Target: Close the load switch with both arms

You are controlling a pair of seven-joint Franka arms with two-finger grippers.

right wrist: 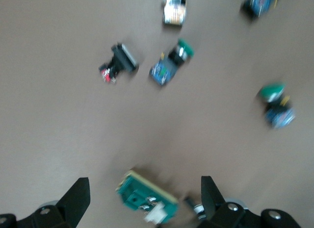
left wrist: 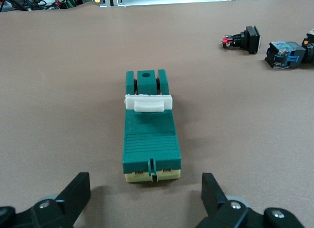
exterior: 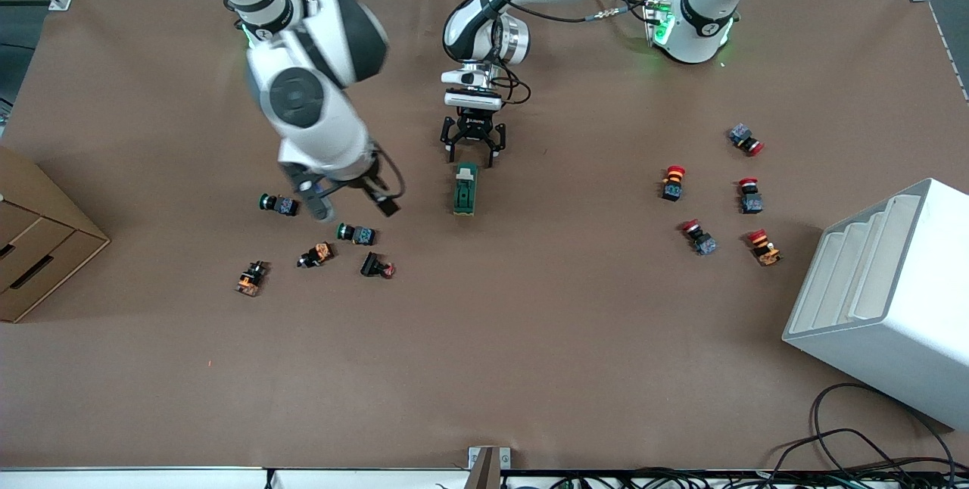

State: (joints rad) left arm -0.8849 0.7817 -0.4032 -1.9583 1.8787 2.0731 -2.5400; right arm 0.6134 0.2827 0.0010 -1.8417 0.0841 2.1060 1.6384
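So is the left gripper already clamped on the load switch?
No, in the left wrist view the left gripper is open, its fingers apart from the side of the load switch on the table.

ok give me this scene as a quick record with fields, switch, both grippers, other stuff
load switch: upright on the table mid-table, white tab across its top
left gripper: open, low at the switch's side farther from the front camera, not touching
right gripper: open, over the green-capped buttons
red-capped buttons: toward the left arm's end
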